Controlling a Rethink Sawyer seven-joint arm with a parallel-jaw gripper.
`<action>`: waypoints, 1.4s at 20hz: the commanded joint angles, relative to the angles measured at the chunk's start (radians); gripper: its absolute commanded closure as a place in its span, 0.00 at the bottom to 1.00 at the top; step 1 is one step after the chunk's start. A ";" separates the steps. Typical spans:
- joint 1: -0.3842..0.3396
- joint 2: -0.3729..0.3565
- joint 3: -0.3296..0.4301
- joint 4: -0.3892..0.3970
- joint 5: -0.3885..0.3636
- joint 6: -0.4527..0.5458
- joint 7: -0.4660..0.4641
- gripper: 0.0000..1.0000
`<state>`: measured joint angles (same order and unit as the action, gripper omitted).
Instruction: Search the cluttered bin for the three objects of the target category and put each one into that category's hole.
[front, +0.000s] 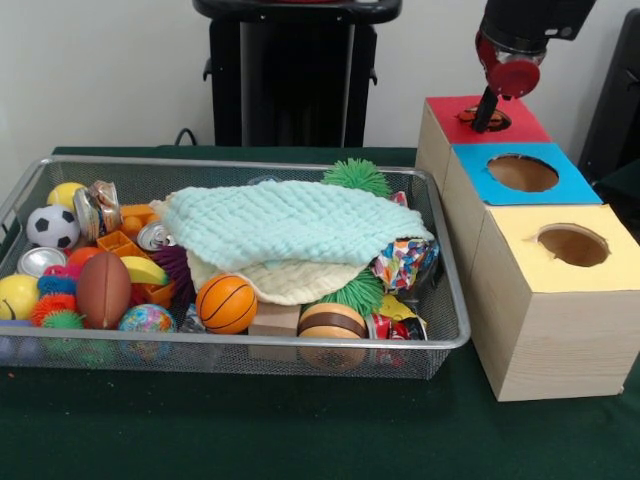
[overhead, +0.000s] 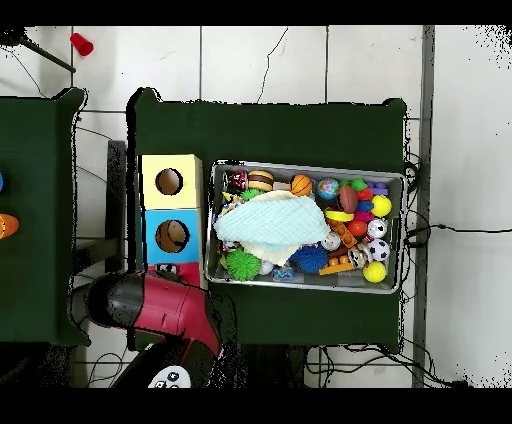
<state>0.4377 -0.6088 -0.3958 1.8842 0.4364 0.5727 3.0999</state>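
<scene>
Plush toys stay out of sight, hidden somewhere in the wire basket (front: 440, 338). The tool (front: 487, 112) dips into the red box's hole (front: 484, 117); whether it is open or closed I cannot tell. Beside it, the blue box (front: 520, 173) and yellow box (front: 570, 245) line the basket, where a mint cloth (front: 290, 222) covers balls and cans.

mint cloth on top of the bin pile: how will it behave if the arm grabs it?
Probably floppy: the mint cloth drapes over the clutter in the bin and sags at its edges. Likely light; the quilted weave should grip well. Lifting may drag the cream cloth beneath it or shift toys it covers.
</scene>
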 joint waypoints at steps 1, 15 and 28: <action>-0.021 0.024 0.089 -0.008 0.020 0.036 0.105 1.00; -0.070 -0.083 -0.075 -0.175 -0.195 0.270 -0.022 1.00; -0.145 -0.010 -0.119 -0.363 -0.384 0.318 -0.043 1.00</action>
<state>0.3294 -0.6870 -0.5214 1.6516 0.1396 0.7785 3.0999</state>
